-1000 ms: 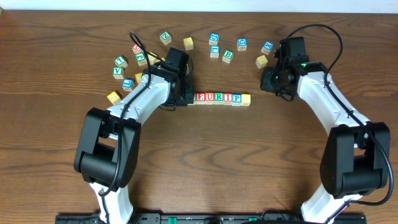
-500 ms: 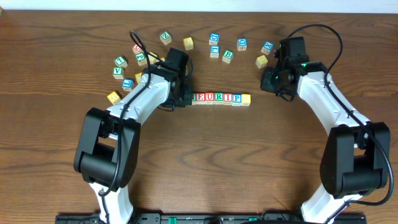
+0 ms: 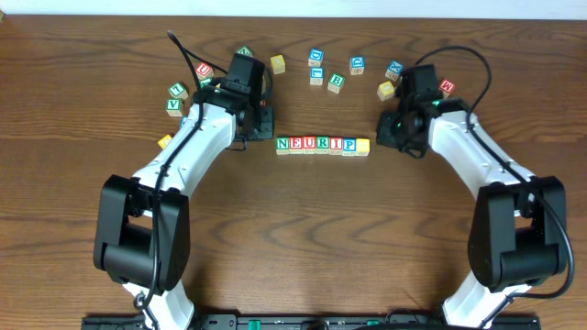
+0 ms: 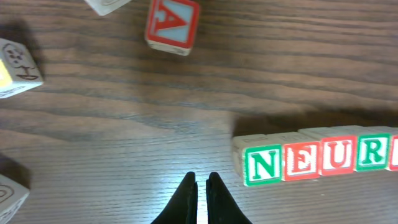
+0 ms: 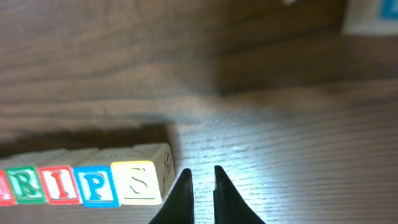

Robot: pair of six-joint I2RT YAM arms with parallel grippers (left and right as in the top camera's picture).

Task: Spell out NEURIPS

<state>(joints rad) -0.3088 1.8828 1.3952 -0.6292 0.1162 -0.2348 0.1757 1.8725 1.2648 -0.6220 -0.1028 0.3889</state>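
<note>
From overhead, the row of seven small wooden letter cubes [image 3: 323, 145] lies in the middle of the dark wooden table [image 3: 293, 238], cube touching cube, and reads N, E, U, R, I, P and a yellow face at the right end. The left gripper [image 3: 263, 128] is just up and left of the row's N end. The right gripper [image 3: 393, 133] is just beside the yellow end. Neither touches a cube. The loose spare letter cubes [image 3: 336, 81] are scattered in an arc towards the far edge, well apart from the word.

In the left wrist view the two fingers are pressed all but together and hold nothing. The green-framed N cube [image 4: 264, 165] is just to their right, and the red-framed A cube [image 4: 172, 25] lies further off.

In the right wrist view the fingers are drawn in to a narrow slit and are empty. The yellow-faced S cube [image 5: 140, 182] closes the row just to their left.

The cubes look light, hard and rigid, with smooth printed faces that may slip a little, and they are not fragile. Inside the row only the near and far faces are free, so a pinch would go across those two. The end cubes also offer an outer face for a gentle nudge. A careless push would likely skew the whole line, since the cubes touch
</note>
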